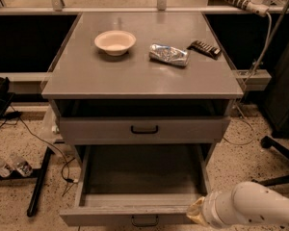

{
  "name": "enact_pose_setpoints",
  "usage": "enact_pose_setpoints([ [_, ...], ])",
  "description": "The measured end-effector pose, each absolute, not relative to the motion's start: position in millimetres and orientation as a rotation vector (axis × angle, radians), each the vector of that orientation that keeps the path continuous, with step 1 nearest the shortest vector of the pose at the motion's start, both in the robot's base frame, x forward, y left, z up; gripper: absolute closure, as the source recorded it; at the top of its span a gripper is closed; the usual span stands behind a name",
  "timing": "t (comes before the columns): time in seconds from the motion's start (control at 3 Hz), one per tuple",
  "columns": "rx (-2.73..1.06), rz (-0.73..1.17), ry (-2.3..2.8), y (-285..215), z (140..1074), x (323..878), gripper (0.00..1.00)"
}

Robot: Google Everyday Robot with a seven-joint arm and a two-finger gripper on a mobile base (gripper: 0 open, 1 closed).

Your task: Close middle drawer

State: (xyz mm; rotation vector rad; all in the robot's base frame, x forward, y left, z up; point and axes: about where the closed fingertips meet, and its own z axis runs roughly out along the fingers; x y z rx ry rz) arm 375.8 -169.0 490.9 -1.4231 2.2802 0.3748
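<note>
Camera view: gripper [196, 214] apparently touching open middle drawer [111, 214] front-right corner; grip unseen.

Things counted on and around one grey cabinet [135, 78]

Two drawers are counted: one upper drawer [101, 130] and one middle drawer [111, 214]. Three items are counted on top: one white bowl [115, 42], one crumpled silver packet [169, 55] and one black remote-like object [205, 48]. Two plastic bottles [20, 166] are seen at lower left, and one gripper [196, 212] at lower right, at the middle drawer's front corner.
</note>
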Motion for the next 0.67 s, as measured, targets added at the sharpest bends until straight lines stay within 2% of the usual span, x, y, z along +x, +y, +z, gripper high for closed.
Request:
enact_pose_setpoints([
  [0.67,-1.435,0.406,2.257,-147,428,352,1.00],
])
